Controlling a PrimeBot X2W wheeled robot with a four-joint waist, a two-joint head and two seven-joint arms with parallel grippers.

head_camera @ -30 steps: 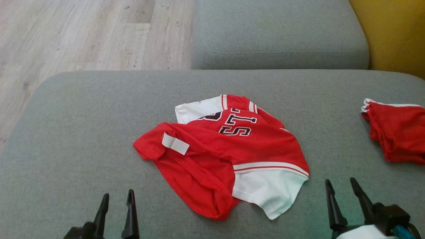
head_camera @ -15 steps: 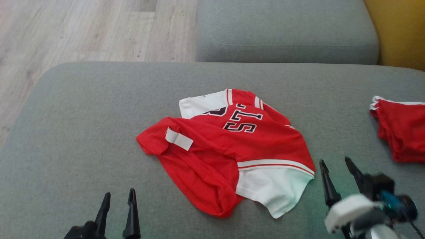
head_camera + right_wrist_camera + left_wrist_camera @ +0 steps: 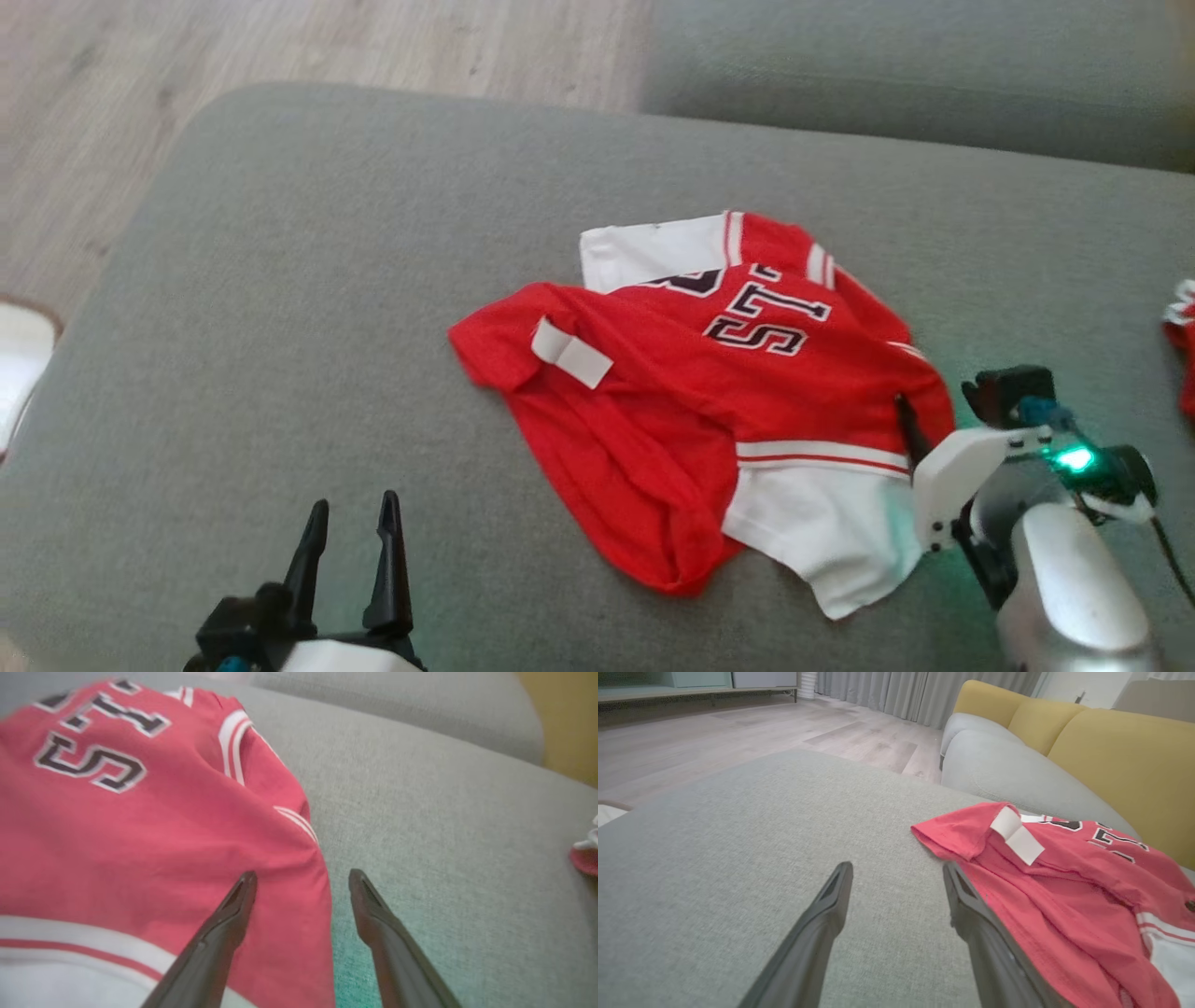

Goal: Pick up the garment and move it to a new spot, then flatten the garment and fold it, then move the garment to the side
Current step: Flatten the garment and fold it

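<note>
Reading progress off the current layout: task at its very start, by my judgement.

Grey sofa cushion carries the work. The garment, a red and white jersey, lies crumpled a little to 3 o'clock of the cushion's middle, with cloth bunched over itself and lettering partly buried. It is not lifted, moved, flattened, folded or set aside, so every step remains.

A second red cloth sits at the far 3 o'clock edge, well apart. Too little of it shows to say more.

Right end effector: fingers apart, nothing gripped. It straddles the garment's 3 o'clock border, one finger over red cloth and the other over bare cushion. Contact cannot be told. Likely lining up the first pick.

Left end effector: fingers apart, empty, low at the garment's 7 o'clock, short of the cloth.

White label shows at the garment's 9 o'clock corner, turned outward.
</note>
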